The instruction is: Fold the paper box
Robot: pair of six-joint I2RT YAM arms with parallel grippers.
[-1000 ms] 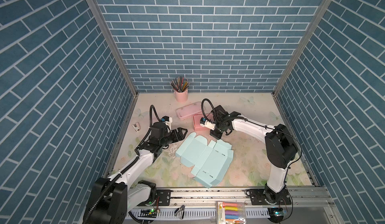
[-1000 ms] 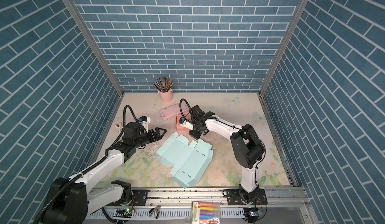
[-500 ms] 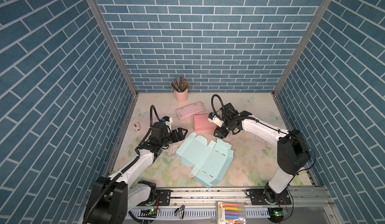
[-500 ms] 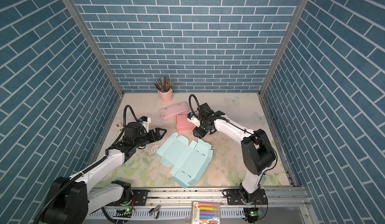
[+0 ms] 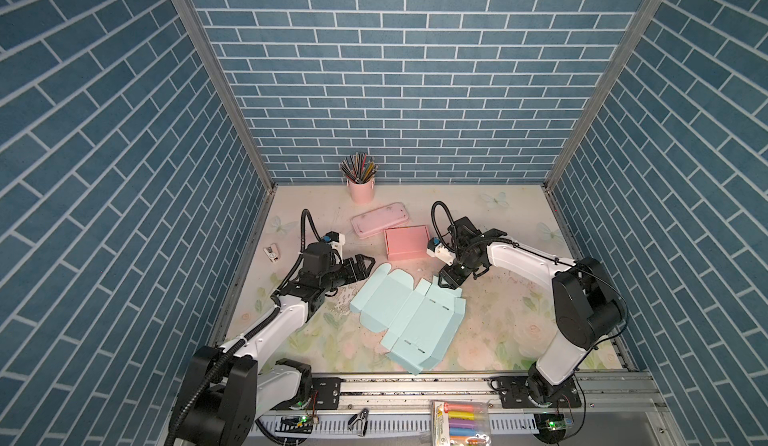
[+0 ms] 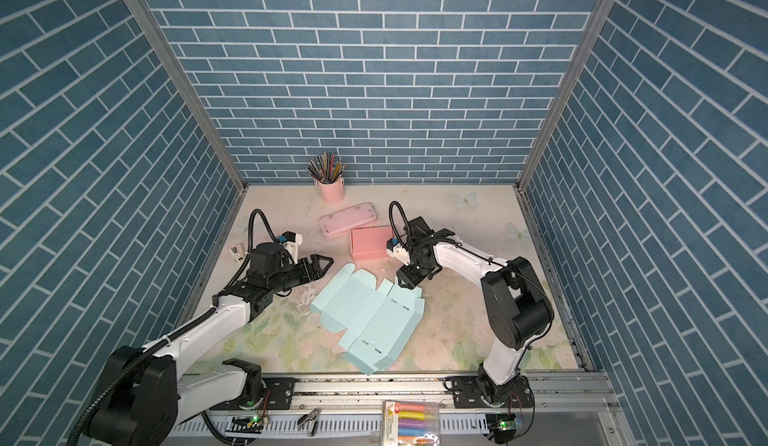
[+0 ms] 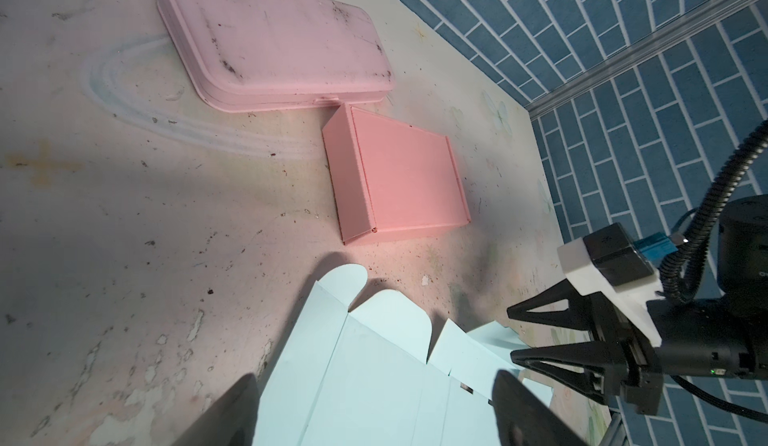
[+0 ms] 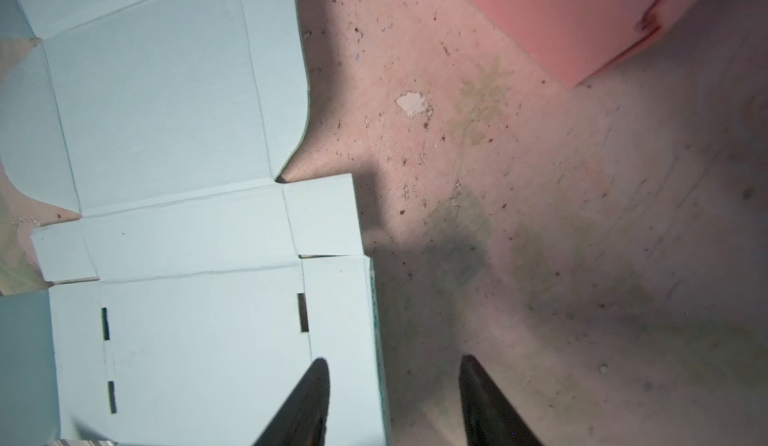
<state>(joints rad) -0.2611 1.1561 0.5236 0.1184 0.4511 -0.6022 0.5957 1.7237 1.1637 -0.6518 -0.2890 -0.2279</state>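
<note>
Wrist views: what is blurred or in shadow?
Left wrist view: the left gripper looms blurred in the foreground; the folded pink paper box is sharp. Right wrist view: the right gripper is soft-edged; shadow darkens the table beside the flat light-blue paper box.

The unfolded paper box (image 5: 409, 319) is pale sky blue, plain but for dark slots. Beyond it sits a salmon-pink box (image 5: 406, 242), then a paler pink case (image 5: 380, 224) speckled with dark smudges. Farther back, a pink cup (image 5: 361, 190) holds multicoloured pencils (image 5: 359, 170). The desk (image 5: 511, 311) beneath is cream with faded green leaves, pink blossoms and pale butterflies. The walls (image 5: 395, 70) are blue brick with white joints.
</note>
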